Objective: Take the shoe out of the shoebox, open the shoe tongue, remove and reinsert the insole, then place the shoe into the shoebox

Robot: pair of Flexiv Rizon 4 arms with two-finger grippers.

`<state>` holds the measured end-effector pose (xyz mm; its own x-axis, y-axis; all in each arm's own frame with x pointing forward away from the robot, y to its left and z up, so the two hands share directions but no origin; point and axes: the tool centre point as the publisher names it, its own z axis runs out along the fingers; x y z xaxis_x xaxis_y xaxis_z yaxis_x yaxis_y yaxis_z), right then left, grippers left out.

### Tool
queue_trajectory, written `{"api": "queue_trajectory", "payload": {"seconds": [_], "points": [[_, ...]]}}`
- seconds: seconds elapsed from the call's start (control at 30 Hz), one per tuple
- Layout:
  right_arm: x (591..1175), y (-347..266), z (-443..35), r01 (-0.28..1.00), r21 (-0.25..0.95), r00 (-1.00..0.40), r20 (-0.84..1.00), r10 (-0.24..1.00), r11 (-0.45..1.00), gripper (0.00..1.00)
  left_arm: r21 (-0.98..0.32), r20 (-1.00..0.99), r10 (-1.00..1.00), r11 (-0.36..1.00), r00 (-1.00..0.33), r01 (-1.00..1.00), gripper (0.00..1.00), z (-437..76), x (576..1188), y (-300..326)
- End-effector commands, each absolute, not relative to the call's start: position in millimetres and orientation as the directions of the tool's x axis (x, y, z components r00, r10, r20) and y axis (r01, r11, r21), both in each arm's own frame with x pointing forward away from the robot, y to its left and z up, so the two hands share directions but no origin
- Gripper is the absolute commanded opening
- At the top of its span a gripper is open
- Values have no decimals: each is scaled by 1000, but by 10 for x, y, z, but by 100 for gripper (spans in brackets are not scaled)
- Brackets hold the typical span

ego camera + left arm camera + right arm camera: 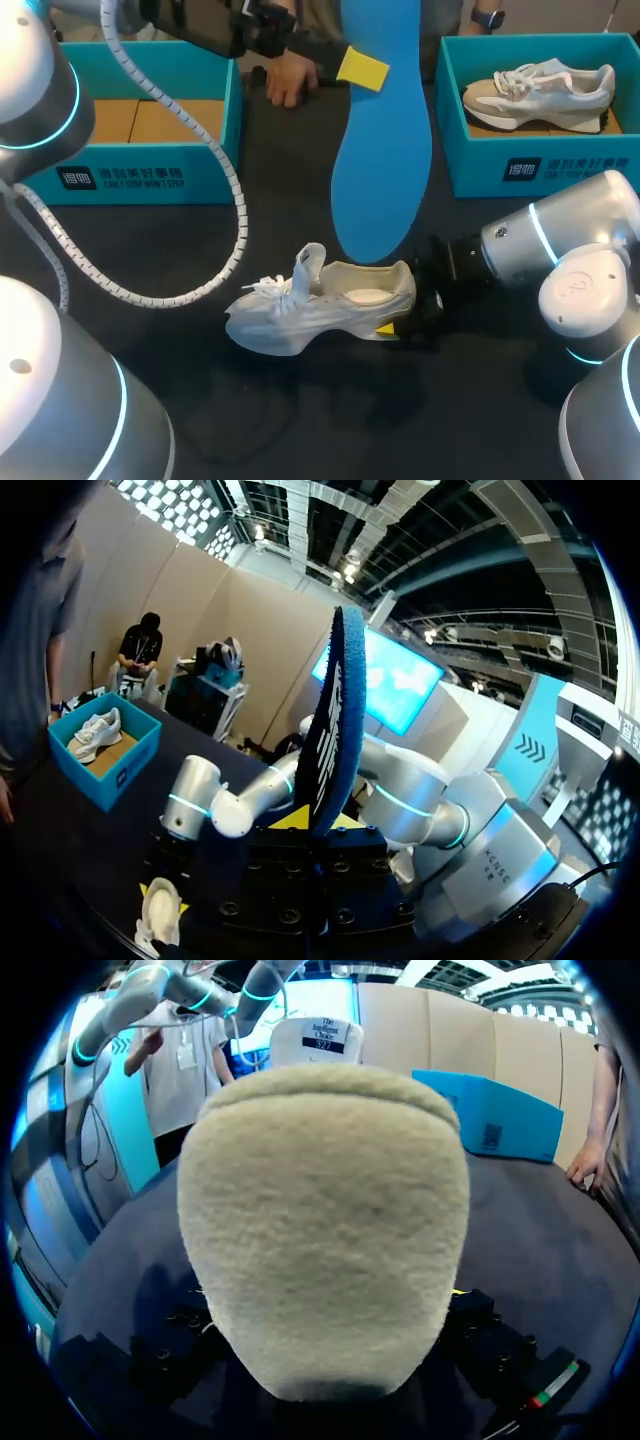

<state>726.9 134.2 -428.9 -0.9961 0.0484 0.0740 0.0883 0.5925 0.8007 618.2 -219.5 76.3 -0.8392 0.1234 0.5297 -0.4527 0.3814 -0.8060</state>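
A white shoe (320,295) stands upright on the black table, its toe toward my left. My left gripper (352,68) is raised over the table's back, shut on the middle part of a blue insole (380,150) that hangs upright above the shoe. In the left wrist view the insole (335,720) stands edge-on between the yellow tips of the left gripper (318,825), with the shoe (160,915) far below. My right gripper (400,318) sits at the shoe's heel, open. The fuzzy beige heel (325,1220) stands between its fingers and hides most of them.
A teal shoebox (150,175) with a cardboard liner stands at the back left. A second teal box (545,165) at the back right holds another shoe (540,90). A person's hand (290,80) rests on the table just right of the left box.
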Motion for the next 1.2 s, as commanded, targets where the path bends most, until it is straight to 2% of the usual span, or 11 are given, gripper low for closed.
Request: {"api": "queue_trajectory", "payload": {"seconds": [0.03,0.53,1.2], "points": [[7185,1236,-4187,109,764,-994,81,73,636,100,-806,530,123,382,-839,-453,0,754,6181,-2193],[7155,1028,-3873,171,651,-981,46,187,739,100,-806,530,123,382,-839,-453,0,754,6181,-2193],[7096,982,-3442,191,368,-977,-17,212,910,100,-806,530,123,382,-839,-453,0,754,6181,-2193]]}}
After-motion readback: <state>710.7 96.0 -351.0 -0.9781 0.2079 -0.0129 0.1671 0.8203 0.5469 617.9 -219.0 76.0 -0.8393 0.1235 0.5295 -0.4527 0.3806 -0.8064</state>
